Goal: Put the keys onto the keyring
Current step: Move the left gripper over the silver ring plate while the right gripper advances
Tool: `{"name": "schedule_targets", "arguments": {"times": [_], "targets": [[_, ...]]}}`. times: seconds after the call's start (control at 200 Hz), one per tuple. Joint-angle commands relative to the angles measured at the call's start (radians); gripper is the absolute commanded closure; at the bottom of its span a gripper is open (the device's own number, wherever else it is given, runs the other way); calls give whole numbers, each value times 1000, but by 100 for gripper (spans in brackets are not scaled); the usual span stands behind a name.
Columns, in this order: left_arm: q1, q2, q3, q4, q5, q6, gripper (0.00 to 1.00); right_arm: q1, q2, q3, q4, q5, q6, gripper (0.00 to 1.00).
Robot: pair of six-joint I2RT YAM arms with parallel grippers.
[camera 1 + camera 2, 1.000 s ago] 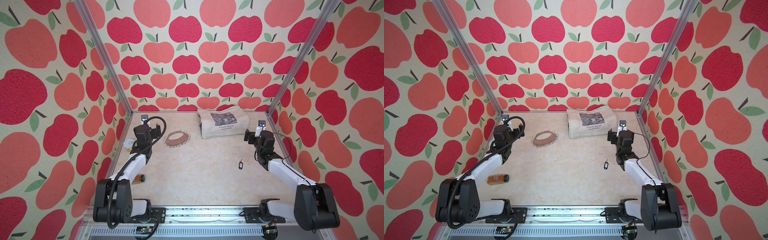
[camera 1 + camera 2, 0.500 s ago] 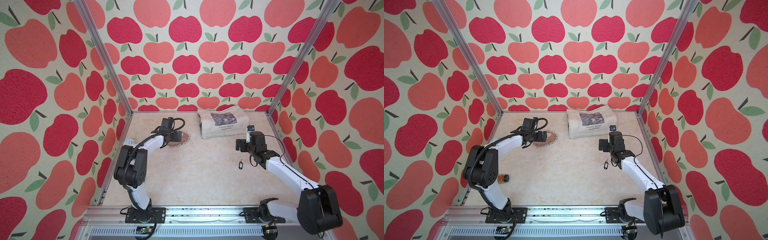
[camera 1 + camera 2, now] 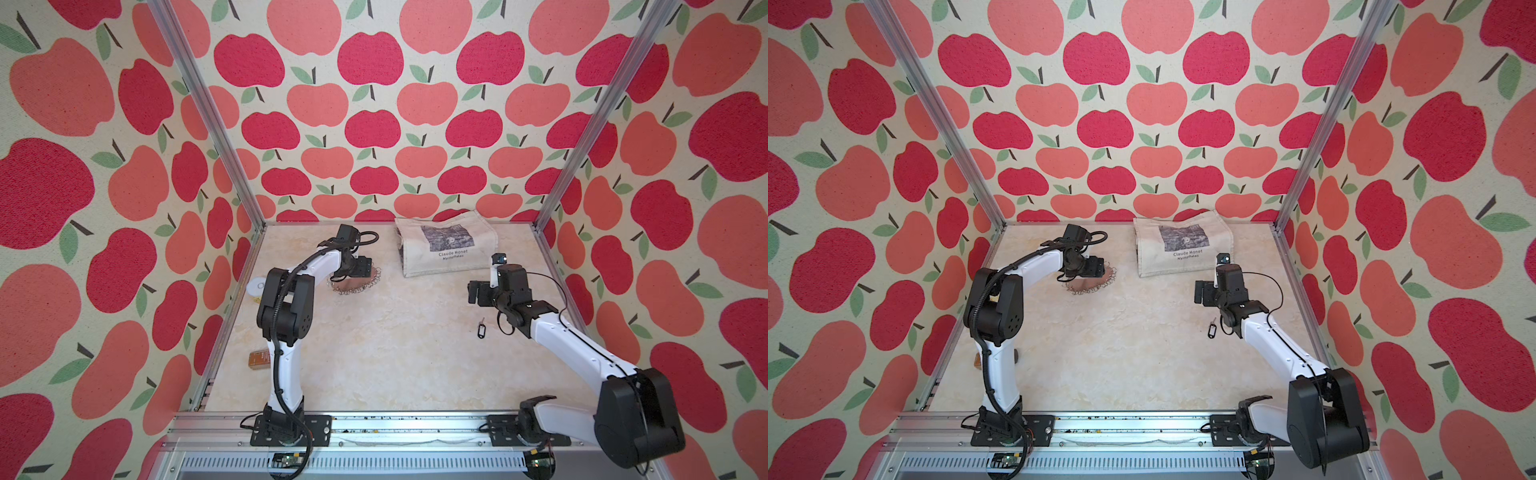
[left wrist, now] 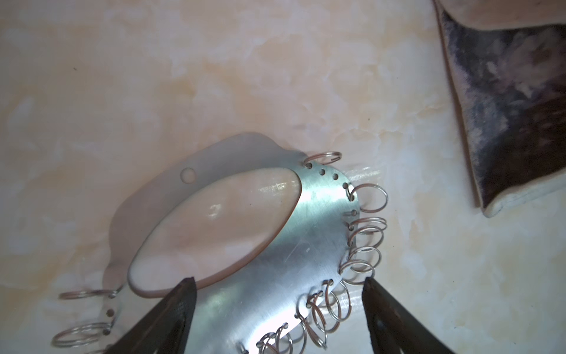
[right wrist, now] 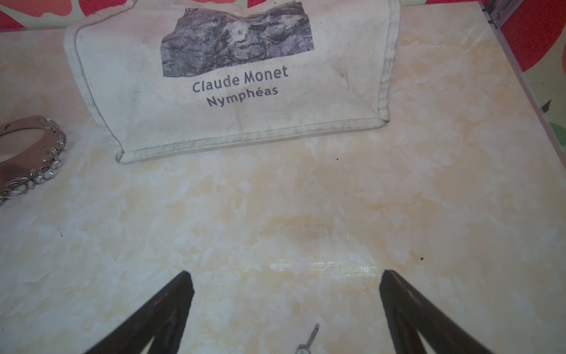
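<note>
Left hand apart astride keyring edge — perhaps touching | right hand apart, open tabletop ahead, keys near

Only one thing to read here: the cream cloth bag carries "Claude Monet" with "Nymphéas" printed below it in grey letters, beneath a dark picture.

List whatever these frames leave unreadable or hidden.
- keys: right wrist view, bottom edge cuts off the tag; too small for detail in both top views.
- keyring: in a top view the left gripper covers its far side; left wrist view's edge cuts it.
- small brown item: left arm hides part in both top views.
</note>
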Motion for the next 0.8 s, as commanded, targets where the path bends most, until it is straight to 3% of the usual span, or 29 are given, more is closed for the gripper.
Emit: {"name": "schedule_targets", "arguments": {"times": [0.0, 0.2, 0.35, 0.66, 0.795], "targets": [[-1, 30, 14, -68, 19, -31, 14, 7, -22, 19, -26, -26, 19, 1], [3, 67, 0, -61, 45, -59, 15, 9, -27, 17, -24, -51, 28, 1], [-18, 72, -1, -166, 87, -117, 20, 12, -35, 25, -37, -60, 30, 1], [-119, -86, -272, -183, 229, -346, 24, 29, -52, 31, -57, -81, 33, 1], [-196, -115, -273, -177, 315, -425, 26, 54, -25, 57, -64, -77, 29, 1]]}}
